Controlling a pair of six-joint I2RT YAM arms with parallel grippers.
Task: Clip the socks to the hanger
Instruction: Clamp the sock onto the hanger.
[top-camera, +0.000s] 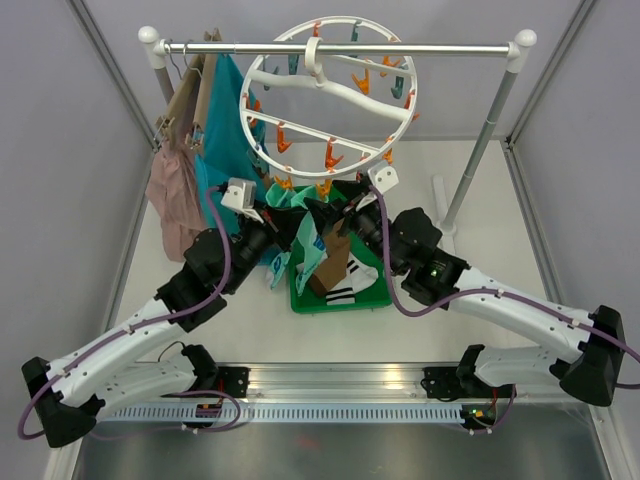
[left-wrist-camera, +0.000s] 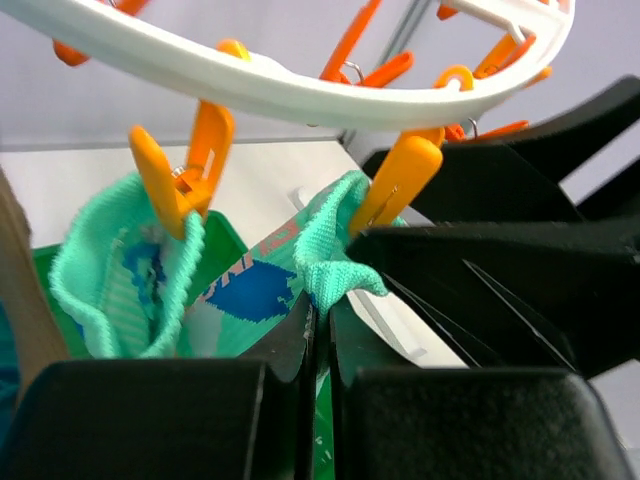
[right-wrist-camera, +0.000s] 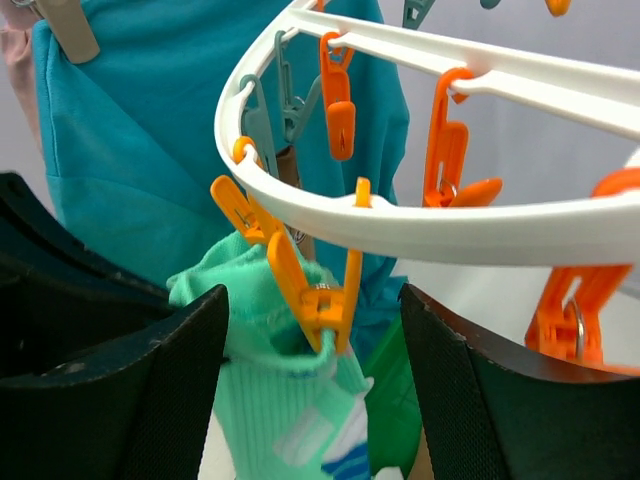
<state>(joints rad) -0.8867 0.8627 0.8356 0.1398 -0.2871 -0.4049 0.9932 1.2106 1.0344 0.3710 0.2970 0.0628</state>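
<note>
- Done: mint sock (right-wrist-camera: 270, 400) pegged to hanger (right-wrist-camera: 480, 225) rim by orange peg (right-wrist-camera: 315, 300), between right fingers (right-wrist-camera: 150, 380), held apart.
- Left fingers (left-wrist-camera: 200, 420): pressed together just below sock; grip on fabric not confirmable.
- Pending: brown sock (top-camera: 335, 265), striped sock (top-camera: 352, 283), in tray (top-camera: 300, 305) below both fingers.
- Writing: red lettering on sock, unreadable.

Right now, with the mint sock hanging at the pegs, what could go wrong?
1. The left gripper looks shut on the mint sock; pulling down could drag its cuff out of the orange pegs.
2. The right gripper stands open around one peg, close under the hanger ring; a bump may swing it.
3. Both grippers crowd together, so they could collide.
</note>
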